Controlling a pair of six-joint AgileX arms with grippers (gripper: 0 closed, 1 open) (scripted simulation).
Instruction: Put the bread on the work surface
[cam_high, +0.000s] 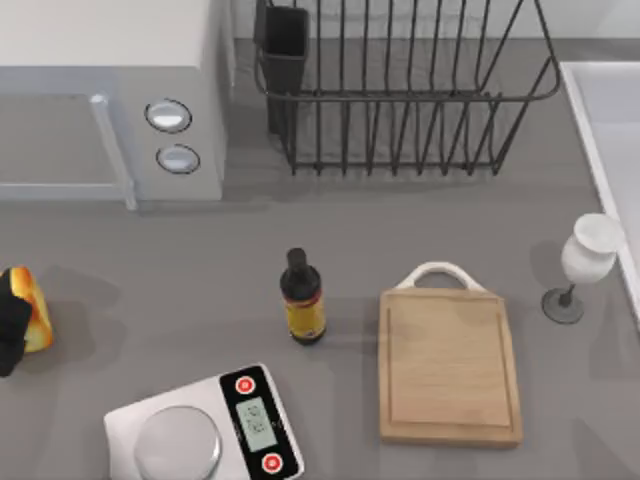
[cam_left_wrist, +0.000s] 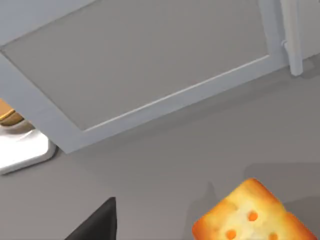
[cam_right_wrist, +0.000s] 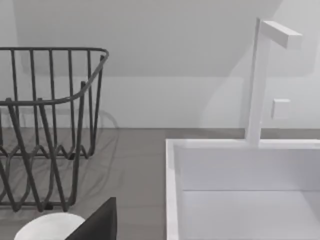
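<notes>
At the far left edge of the grey countertop, my left gripper shows as a dark shape pressed against the small golden-orange chunk of bread with its browner toasted crust. The bread sits tilted against the black finger, and a shadow lies on the counter beside it — I cannot tell from here whether my fingers are clenched on it or merely alongside. In my left wrist view the same bread shows its speckled orange face next to one dark fingertip, with the pale door of the white microwave oven beyond.

That microwave fills the back left corner in the top view. In front of it, near the front edge, stands the silver-and-black kitchen scale. Just right of the scale and a little farther back stands the dark bottle with a yellow label, upright. Behind it is the black wire dish rack.

Right of the bottle lies the rectangular light-wood cutting board with a white loop handle — well apart from the bread. Farther right stands a white wine glass, beside the white sink.

My right wrist view looks over the rack and the sink with its white tap; one dark finger of the right gripper shows, and I cannot tell how its fingers stand.
</notes>
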